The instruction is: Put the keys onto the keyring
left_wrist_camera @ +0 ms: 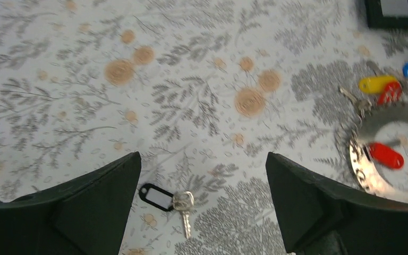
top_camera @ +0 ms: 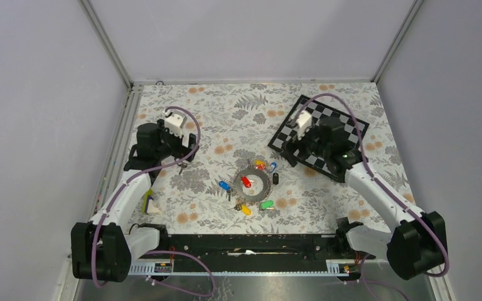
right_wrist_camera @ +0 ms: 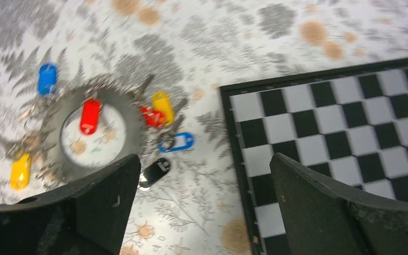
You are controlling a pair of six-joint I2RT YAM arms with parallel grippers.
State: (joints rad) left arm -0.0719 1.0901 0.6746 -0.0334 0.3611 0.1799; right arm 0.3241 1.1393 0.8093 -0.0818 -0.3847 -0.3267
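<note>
Near the middle of the table (top_camera: 213, 125) lies the keyring (top_camera: 265, 185), flat on the flowery cloth. A red key (top_camera: 246, 182) lies in its hole. More keys lie round its edge. A yellow key (top_camera: 260, 164) and a blue key (top_camera: 273, 167) are on the far side. A black key (top_camera: 275, 178) is on the right. A green key (top_camera: 267, 204) and a second yellow key (top_camera: 246, 210) are on the near side. A second blue key (top_camera: 224, 185) is on the left.

Some of them touch the keyring, but I cannot tell if any is hooked on. They look just laid there, so I think most of the job is left to do.

The left gripper (left_wrist_camera: 202, 159) is spread wide and holds nothing. The right gripper (right_wrist_camera: 203, 159) is spread wide too, with nothing in it.

The left wrist view shows one more key, the black-tag key (left_wrist_camera: 164, 197). It lies on the cloth below the left gripper, well apart from the keyring. I can make it out in the top view.

The right wrist view shows a small red key (right_wrist_camera: 147, 116) touching the yellow one, which is hard to see from above. Only the top view shows the green key. It also shows both arms, and the right arm partly over the board (top_camera: 345, 122).
</note>
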